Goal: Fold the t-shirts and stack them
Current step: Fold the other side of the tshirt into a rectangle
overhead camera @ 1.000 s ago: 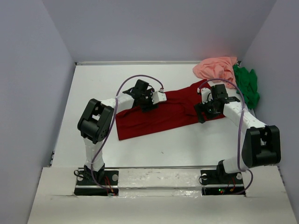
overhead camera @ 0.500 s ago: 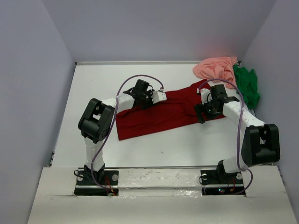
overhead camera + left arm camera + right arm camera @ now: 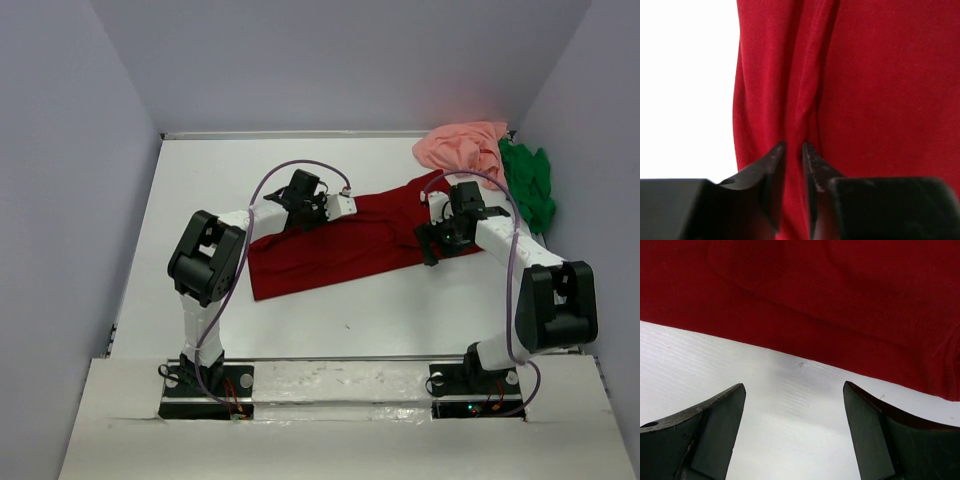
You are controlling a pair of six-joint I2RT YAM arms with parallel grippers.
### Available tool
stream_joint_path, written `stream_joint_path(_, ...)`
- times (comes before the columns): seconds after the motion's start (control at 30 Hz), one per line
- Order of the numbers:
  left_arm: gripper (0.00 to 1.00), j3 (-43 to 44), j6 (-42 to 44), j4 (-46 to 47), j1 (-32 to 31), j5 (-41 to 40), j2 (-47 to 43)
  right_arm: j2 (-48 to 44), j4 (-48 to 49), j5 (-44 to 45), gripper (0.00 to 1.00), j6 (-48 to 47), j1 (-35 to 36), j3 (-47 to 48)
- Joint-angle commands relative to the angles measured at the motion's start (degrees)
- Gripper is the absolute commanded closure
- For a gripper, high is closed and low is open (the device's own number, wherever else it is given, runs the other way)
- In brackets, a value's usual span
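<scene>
Cam check, 3 views.

Top ext. cam: fixed, high and behind the arm bases (image 3: 205, 385), tilted down and fwd. Wide, far shot. You get the whole table (image 3: 200, 200) and both arms.

L wrist cam: sits behind the left gripper (image 3: 794, 147) and looks out along its fingers, v. close. The dark red t-shirt (image 3: 880, 75) fills the frame ahead and to the right of the jaws, with bare table to their left.

R wrist cam: same mount behind the right gripper (image 3: 794, 385), v. close. Table shows between the jaws, and the shirt edge lies just beyond the tips.

Overlap: both wrist patches fall inside the top view. The wrist pair share only that shirt, at spots well apart.
</scene>
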Motion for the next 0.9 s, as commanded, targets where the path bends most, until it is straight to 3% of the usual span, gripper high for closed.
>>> stream_joint_path(0.0, 0.73, 2.64, 0.42, 0.26, -0.04, 0.32, -0.14, 0.27, 0.02, 0.22, 0.16, -0.64, -0.09, 0.66)
stream_joint_path(0.37, 0.99, 2.73, -0.46, -1.76, -0.13, 1.82, -1.55, 0.71, -0.07, 0.66, 0.16, -0.56, -0.09, 0.66)
stream_joint_path(0.87, 1.0, -2.28, 0.5, -4.66, -1.18, -0.29, -7.88, 0.88, -0.07, 0.92, 0.17, -0.47, -0.09, 0.92)
